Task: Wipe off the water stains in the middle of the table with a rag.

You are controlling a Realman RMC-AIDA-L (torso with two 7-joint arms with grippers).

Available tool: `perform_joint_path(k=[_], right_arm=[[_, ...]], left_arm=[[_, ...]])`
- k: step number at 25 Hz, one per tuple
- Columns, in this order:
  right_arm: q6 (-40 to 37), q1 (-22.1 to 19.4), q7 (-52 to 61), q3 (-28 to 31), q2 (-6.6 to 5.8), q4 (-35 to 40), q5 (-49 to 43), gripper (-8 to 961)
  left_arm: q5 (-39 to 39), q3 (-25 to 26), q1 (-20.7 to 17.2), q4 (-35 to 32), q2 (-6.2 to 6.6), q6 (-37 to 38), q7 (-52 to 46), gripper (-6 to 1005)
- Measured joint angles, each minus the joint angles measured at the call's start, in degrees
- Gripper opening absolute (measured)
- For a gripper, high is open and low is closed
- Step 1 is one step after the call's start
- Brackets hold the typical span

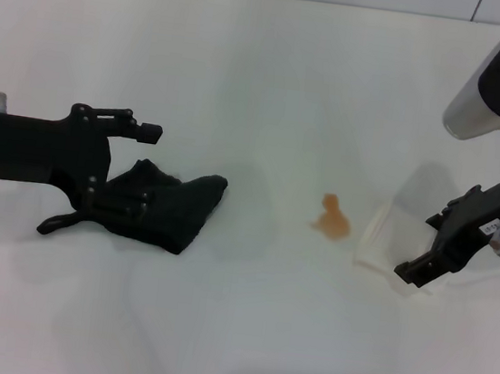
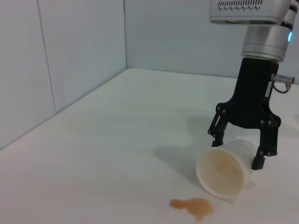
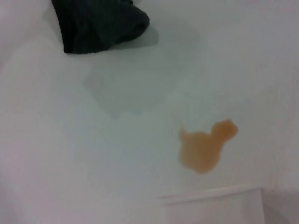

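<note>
1. Left gripper (image 1: 110, 174), fingers spread, hovers above the black rag (image 1: 161, 203) at the table's (image 1: 232, 331) 9 o'clock.
2. Water stains (image 1: 334, 219) pool centrally.
3. Right gripper (image 2: 240, 147), spread, brackets a tipped paper cup (image 2: 223, 170) at 3 o'clock.

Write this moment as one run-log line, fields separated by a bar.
left gripper: open above rag | right gripper: open around tipped cup | water stains: unwiped, on table between rag and cup

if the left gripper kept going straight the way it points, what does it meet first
The left gripper points toward the table's middle with the rag below its fingers, so it would pass over the rag and first meet the table, probably near the water stains.
</note>
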State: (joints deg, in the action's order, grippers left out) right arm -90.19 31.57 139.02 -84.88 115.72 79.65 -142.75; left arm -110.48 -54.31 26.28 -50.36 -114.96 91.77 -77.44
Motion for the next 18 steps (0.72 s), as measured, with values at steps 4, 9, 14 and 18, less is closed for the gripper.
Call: perform_joint_path(k=[4, 9, 14, 18], right_arm=[[0.9, 0.2, 0.0, -0.1, 0.02, -1.3, 0.0, 855], [1.8, 0.2, 0.0, -0.3, 0.03, -2.3, 0.4, 855], [2.2, 0.2, 0.0, -0.4, 0.03, -2.6, 0.6, 855], [2.4, 0.4, 0.0, -0.4, 0.03, -3.6, 0.6, 855]], left_arm=[[0.0, 0.0, 0.0, 0.0, 0.00, 0.0, 0.0, 861], [0.0, 0.0, 0.0, 0.0, 0.00, -0.1, 0.0, 862], [0.0, 0.0, 0.0, 0.0, 0.00, -0.2, 0.0, 862], [0.0, 0.0, 0.0, 0.1, 0.00, -0.4, 0.0, 861]])
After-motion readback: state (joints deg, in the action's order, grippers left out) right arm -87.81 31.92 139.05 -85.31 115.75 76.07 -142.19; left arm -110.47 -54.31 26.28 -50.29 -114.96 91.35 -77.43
